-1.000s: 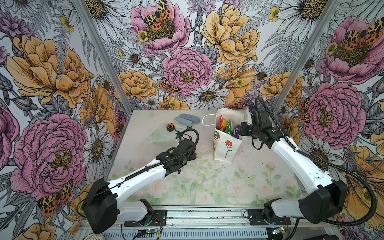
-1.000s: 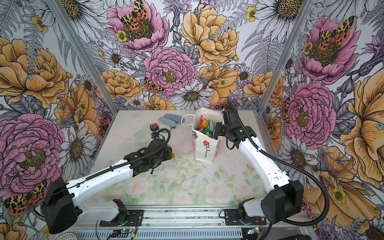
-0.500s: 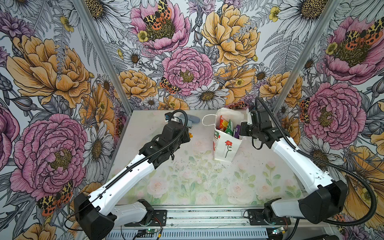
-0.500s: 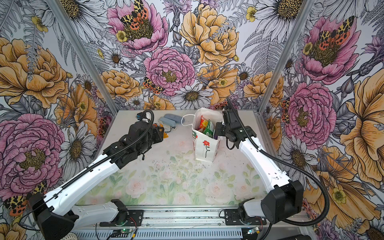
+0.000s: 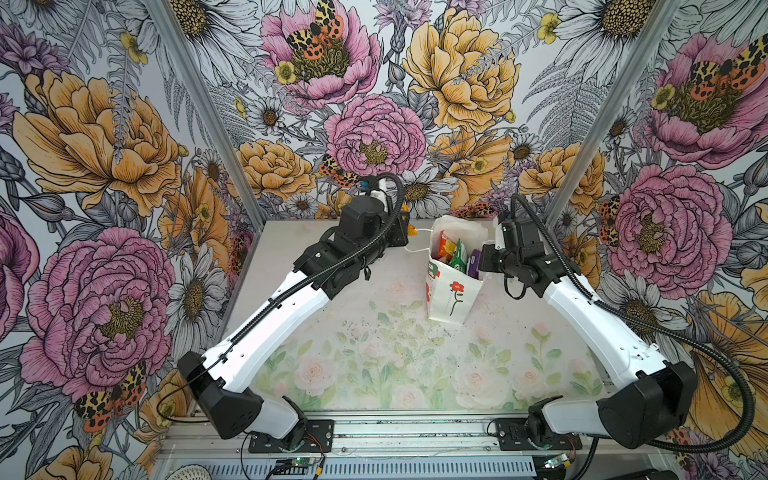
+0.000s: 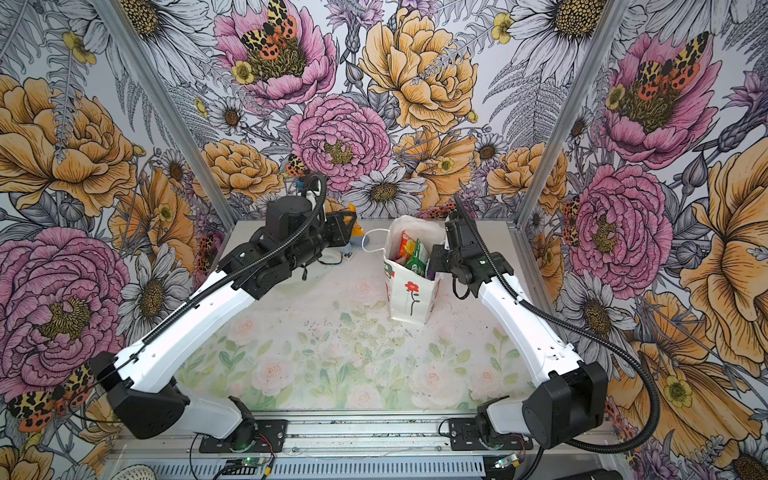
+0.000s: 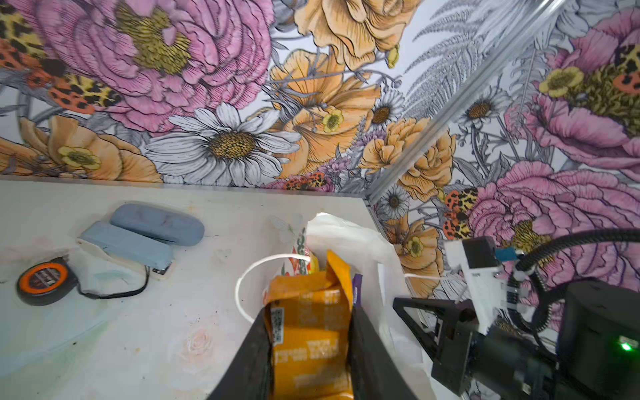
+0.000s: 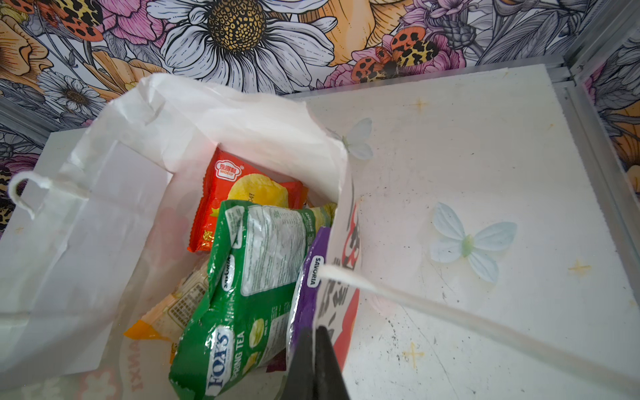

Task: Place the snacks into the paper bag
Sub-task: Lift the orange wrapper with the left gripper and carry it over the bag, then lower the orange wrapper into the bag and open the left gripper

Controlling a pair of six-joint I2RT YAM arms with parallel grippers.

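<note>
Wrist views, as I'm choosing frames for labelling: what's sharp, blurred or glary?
Left wrist view: the orange packet and the left fingers gripping it are soft, print fuzzy; wallpaper is crisper. Right wrist view: the green Fox's packet reads sharply, with glare on its back; the right fingers and string handle near the lens blur.

We see, in the left wrist view, a rounded grey-blue case (image 7: 157,225) and a flatter grey-blue case (image 7: 128,247) lying side by side, apparently touching, on the pale table (image 7: 166,322). Near the flatter case lies a round black-orange tape measure (image 7: 45,280), whose black cord (image 7: 114,295) curls up to that case's end. We note floral wallpaper (image 7: 225,145) on the walls, which meet at a metal corner post (image 7: 460,100), and a pale butterfly motif (image 8: 467,242) on the tabletop.
</note>
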